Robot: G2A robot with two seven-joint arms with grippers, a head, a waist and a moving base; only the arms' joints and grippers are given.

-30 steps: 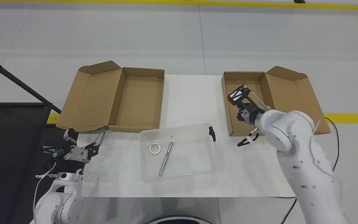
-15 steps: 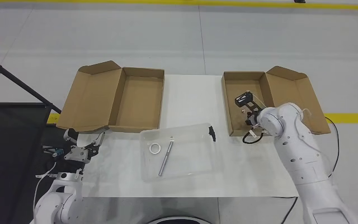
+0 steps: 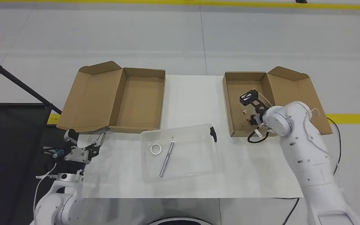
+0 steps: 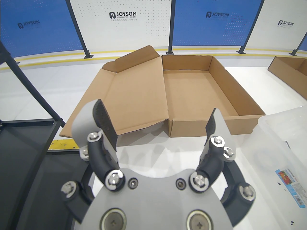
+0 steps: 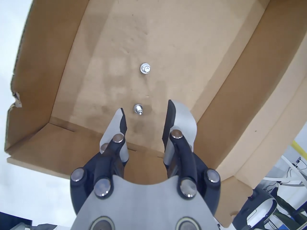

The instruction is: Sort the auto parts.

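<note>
A white, smooth desk (image 3: 191, 107) is seen from above. At its 10 o'clock a left box (image 3: 140, 101) of plain brown cardboard is laid, a shallow rectangle with its lid flap folded out flat. At 2 o'clock a smaller right box (image 3: 232, 107) of the same cardboard is set, its flap also spread. At 6 o'clock a clear plastic tub (image 3: 194, 169) with rounded corners is placed.

The left hand (image 4: 157, 111) is held at the desk's 8 o'clock edge, facing the left box, spread wide with its rough black pads bare. The right hand (image 5: 146, 107) is held over the right box's floor, parted about halfway, with nothing gripped.

In the tub a thin grey metal rod (image 3: 166, 158) is laid, and a white ring (image 3: 156, 148) lies just at its 10 o'clock. A small black clip (image 3: 213, 134) is seen at the tub's 2 o'clock corner.

On the right box's floor a first bolt (image 5: 145, 68) shows a round flanged head, and a second bolt (image 5: 138, 109) is tipped sideways just ahead of the right hand.
</note>
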